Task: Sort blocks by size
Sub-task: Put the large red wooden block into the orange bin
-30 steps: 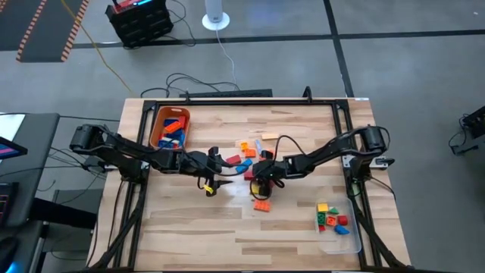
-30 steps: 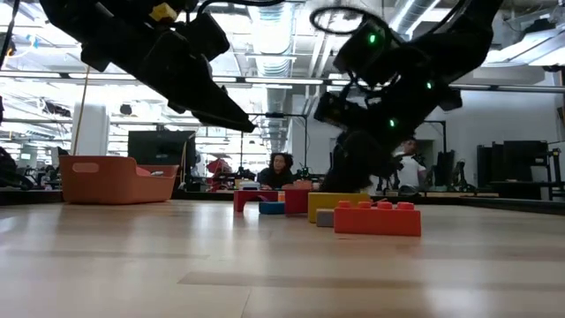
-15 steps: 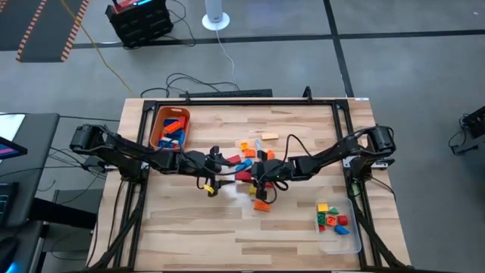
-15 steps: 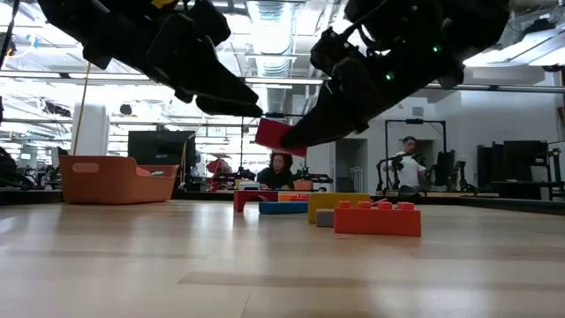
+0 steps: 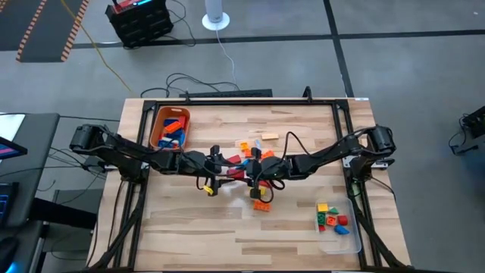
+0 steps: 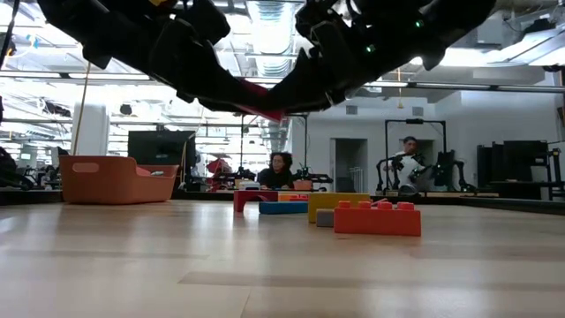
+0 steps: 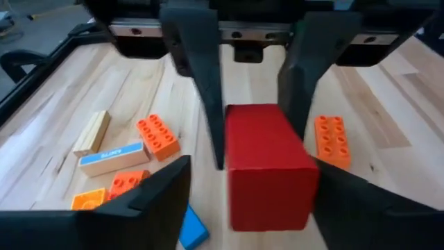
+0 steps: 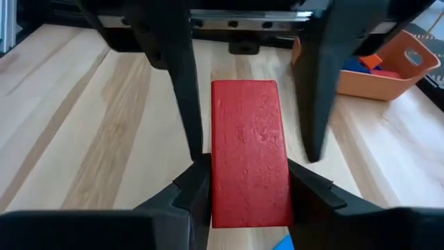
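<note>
nearest us, by the table's front right corner, the clear plastic tray (image 5: 351, 244) holds a small cluster of yellow, red and green toy cubes (image 5: 331, 218). a little farther in, an orange studded rectangular brick (image 6: 377, 218) lies flat on the pale wooden table (image 5: 189, 227), with a yellow plastic block (image 6: 334, 203) just behind it and a low blue block (image 6: 282, 208) and a red block on the boards (image 6: 250, 199) beyond that. above the middle of the table the two arms meet nose to nose around the long red plastic block (image 8: 248, 149), which is off the wood, in the air. the right gripper (image 8: 248, 173) has its jaws clamped on the block's sides, both fingers pressed to it. the left gripper (image 7: 253, 173) comes from the other side with its jaws apart, one finger on each side of the same block; we see a gap on at least one side, so it straddles the block without gripping it. under and behind them loose pieces are scattered: two orange studded bricks (image 7: 157, 133), a tan wooden-looking long block (image 7: 92, 132) and a pale block with a blue face (image 7: 111, 158). farther back, near the left rear of the table, the orange plastic bin (image 5: 158, 125) holds blue and orange bricks. beyond the table, in the room, we see a seated person (image 6: 281, 170) and another person (image 6: 408, 163) off to the right.
</note>
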Controlling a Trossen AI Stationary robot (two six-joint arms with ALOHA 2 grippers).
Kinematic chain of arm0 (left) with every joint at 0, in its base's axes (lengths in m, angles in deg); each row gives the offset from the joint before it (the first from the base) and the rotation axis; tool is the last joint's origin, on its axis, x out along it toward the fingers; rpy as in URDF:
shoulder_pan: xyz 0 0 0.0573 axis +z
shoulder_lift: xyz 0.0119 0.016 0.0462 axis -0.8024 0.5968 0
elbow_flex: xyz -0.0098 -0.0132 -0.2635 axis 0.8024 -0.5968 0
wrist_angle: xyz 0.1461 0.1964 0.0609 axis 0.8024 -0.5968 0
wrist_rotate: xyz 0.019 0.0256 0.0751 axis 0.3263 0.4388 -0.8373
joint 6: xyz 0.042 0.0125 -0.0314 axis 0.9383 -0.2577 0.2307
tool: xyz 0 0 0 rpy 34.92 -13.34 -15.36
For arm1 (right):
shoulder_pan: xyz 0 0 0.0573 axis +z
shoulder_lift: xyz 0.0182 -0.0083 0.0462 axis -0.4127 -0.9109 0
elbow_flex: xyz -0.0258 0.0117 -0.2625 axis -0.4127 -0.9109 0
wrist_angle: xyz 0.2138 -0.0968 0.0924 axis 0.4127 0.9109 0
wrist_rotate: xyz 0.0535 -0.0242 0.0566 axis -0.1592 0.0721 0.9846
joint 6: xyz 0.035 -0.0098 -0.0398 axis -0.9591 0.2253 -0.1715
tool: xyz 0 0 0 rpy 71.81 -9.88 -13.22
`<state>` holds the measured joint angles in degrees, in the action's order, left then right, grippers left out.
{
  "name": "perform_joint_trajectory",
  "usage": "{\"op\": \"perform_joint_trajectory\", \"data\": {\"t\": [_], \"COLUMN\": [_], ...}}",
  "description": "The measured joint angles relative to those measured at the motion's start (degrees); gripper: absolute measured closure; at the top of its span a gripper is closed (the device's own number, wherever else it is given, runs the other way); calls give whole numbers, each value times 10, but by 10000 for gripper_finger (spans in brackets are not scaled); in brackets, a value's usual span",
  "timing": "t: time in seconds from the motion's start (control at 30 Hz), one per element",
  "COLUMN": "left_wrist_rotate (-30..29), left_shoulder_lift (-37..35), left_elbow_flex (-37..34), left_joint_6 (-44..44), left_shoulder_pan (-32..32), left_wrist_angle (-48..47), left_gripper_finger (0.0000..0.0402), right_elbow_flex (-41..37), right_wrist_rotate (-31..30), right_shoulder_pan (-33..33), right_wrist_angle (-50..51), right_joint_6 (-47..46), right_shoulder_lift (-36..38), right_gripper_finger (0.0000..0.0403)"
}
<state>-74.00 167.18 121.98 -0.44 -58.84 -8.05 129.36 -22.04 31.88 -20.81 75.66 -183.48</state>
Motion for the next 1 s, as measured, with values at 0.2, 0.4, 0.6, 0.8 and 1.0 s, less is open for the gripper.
{"op": "perform_joint_trajectory", "data": {"t": [0.2,0.4,0.6,0.8,1.0], "left_wrist_rotate": [2,-18,-173,-326,-330], "left_shoulder_lift": [0,-24,-138,-227,-219], "left_elbow_flex": [0,0,1,-2,-43], "left_joint_6": [-5,1,-4,-184,-355], "left_shoulder_pan": [0,11,38,88,129], "left_wrist_angle": [11,-40,-235,-477,-630], "left_gripper_finger": [276,279,279,278,253], "right_elbow_flex": [0,1,0,0,0], "right_wrist_rotate": [-2,-2,3,-56,-70], "right_shoulder_pan": [-1,-6,-16,-17,-17], "right_wrist_angle": [9,88,224,274,271], "right_joint_6": [-17,-28,-90,-105,-105], "right_shoulder_lift": [1,8,22,22,22], "right_gripper_finger": [222,185,174,179,180]}}
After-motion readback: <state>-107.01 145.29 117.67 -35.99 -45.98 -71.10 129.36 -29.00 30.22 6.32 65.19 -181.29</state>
